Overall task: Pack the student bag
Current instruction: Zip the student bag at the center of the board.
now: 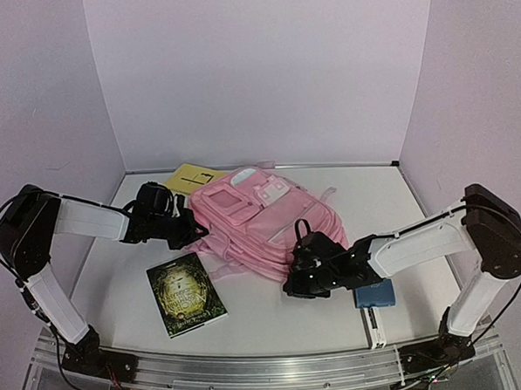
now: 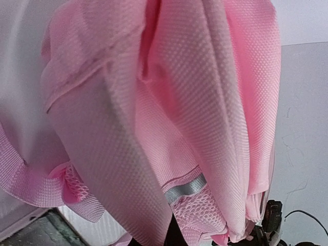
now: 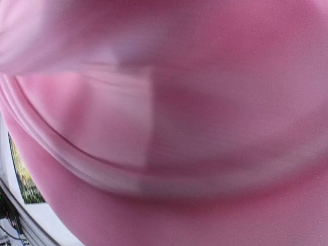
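The pink student bag (image 1: 260, 214) lies in the middle of the table, front pockets up. My left gripper (image 1: 189, 227) is at the bag's left edge. In the left wrist view pink fabric (image 2: 169, 113) fills most of the frame, its folds run down to the jaws, and the fingers are partly hidden. My right gripper (image 1: 303, 273) is at the bag's near right edge. Blurred pink fabric (image 3: 174, 123) covers the right wrist view and hides its fingers. A pink strap (image 2: 36, 189) hangs at the left.
A green book (image 1: 185, 293) lies near the front left, also showing in the right wrist view (image 3: 23, 177). A yellow notebook (image 1: 190, 178) lies behind the bag at the back. A blue object (image 1: 376, 295) sits under my right arm.
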`<state>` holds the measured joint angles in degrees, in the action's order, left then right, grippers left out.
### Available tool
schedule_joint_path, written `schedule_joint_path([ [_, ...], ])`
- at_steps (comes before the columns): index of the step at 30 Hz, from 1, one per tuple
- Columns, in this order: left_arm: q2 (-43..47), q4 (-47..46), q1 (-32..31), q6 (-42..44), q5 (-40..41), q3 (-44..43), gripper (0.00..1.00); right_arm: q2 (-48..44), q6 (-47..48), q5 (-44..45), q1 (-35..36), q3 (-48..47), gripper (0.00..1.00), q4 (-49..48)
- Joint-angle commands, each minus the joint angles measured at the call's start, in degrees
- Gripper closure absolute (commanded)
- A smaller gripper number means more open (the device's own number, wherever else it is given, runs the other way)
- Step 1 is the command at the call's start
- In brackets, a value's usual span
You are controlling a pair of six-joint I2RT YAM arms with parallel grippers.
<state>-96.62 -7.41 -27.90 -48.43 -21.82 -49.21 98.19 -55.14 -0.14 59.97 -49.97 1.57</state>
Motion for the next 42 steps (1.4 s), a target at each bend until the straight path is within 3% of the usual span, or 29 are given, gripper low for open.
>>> schedule_joint_path([
  [1,0.7,-0.6,5.5,5.0,3.6,-0.6,1.0,-5.9,-2.0,-4.5,-1.9,5.3,1.0,-3.4],
  [8,-3.5,-0.4,9.4,11.9,0.6,-4.7,0.98,-10.2,0.6,-6.3,-6.0,8.9,1.0,-7.2],
  [10,-3.3,-0.2,9.1,14.7,-0.7,-5.6,0.85,-10.3,3.1,-8.4,-6.1,7.6,1.0,-7.9],
  [14,3.2,2.8,6.0,21.4,5.6,-4.5,0.46,-11.9,7.6,-11.7,-6.1,6.1,1.0,-8.5],
  [18,11.6,7.0,-2.6,29.2,18.5,-3.0,0.28,-14.5,11.4,-14.6,-6.1,6.0,1.0,-8.5],
  [24,17.4,3.3,-14.4,35.9,18.2,0.5,0.24,-16.3,12.4,-15.3,-6.1,6.4,1.0,-8.5],
  [29,11.6,2.7,-22.4,39.0,14.7,-3.9,0.27,-15.0,9.4,-14.0,-6.2,6.2,1.0,-8.5],
  [33,6.6,2.7,-26.5,40.4,11.2,-7.3,0.32,-14.2,7.9,-13.9,-6.3,6.1,1.0,-8.5],
  [42,-1.9,3.5,-31.0,42.4,8.9,-14.0,0.3,-13.7,6.9,-14.6,-6.4,5.9,1.0,-8.4],
])
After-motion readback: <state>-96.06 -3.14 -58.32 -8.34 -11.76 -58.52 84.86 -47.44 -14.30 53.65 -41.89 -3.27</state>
